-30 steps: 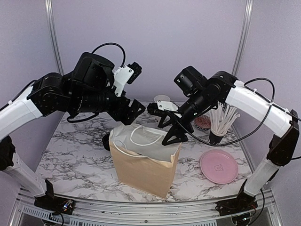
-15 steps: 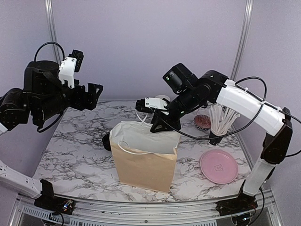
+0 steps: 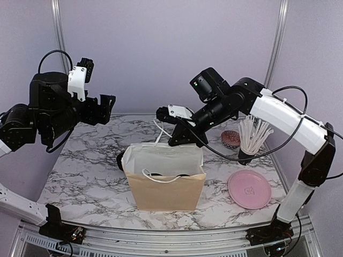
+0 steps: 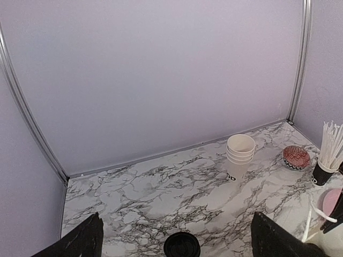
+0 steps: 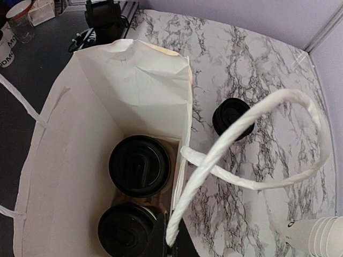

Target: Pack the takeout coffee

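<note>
The takeout coffee (image 5: 140,166) is tucked in the bag (image 5: 134,80); the handle (image 5: 257,115) is pinched tight by the right gripper (image 3: 172,139), maybe for steadying. The left gripper (image 3: 109,106) is spread, empty.

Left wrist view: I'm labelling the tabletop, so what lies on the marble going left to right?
Stack of black lids → stack of white cups → red patterned bowl → black cup of white straws. The pink plate overlaps that cup, so I leave it out.
</note>
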Action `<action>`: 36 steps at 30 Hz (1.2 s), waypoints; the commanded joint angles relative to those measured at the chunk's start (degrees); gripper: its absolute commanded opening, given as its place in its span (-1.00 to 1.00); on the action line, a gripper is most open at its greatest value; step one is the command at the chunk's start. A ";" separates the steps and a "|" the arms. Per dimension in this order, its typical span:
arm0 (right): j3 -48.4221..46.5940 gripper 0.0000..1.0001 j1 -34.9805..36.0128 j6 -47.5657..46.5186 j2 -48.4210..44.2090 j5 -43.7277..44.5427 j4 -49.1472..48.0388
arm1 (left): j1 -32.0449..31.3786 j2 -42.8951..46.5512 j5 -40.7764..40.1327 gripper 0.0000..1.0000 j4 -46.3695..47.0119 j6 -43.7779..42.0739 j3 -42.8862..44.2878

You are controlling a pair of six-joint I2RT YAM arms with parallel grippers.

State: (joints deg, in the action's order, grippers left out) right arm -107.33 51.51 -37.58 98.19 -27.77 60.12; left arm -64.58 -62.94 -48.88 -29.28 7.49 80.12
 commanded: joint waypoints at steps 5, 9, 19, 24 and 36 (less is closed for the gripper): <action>3.90 -0.98 3.39 -5.55 -6.74 -13.54 4.48 | 0.33 2.15 -2.50 0.93 3.73 -0.90 -1.60; 5.64 -0.97 6.03 -6.69 -6.92 -15.86 7.37 | 0.33 3.03 -2.97 0.93 4.26 -0.64 -2.64; 10.10 -0.96 13.03 -5.68 -7.72 -19.54 9.27 | 0.55 5.36 -4.29 0.93 6.54 -1.83 -5.06; 7.87 -0.96 15.96 -6.32 -7.49 -19.50 11.90 | 0.59 5.05 -4.36 0.93 7.42 -2.57 -5.15; 5.33 -1.00 15.05 -6.41 -6.47 -15.23 11.55 | 1.49 2.23 -3.21 0.93 8.87 -4.27 -5.24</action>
State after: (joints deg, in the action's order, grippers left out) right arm -98.15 67.59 -44.03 91.55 -45.23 72.14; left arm -63.75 -59.81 -52.10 -22.48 4.54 75.35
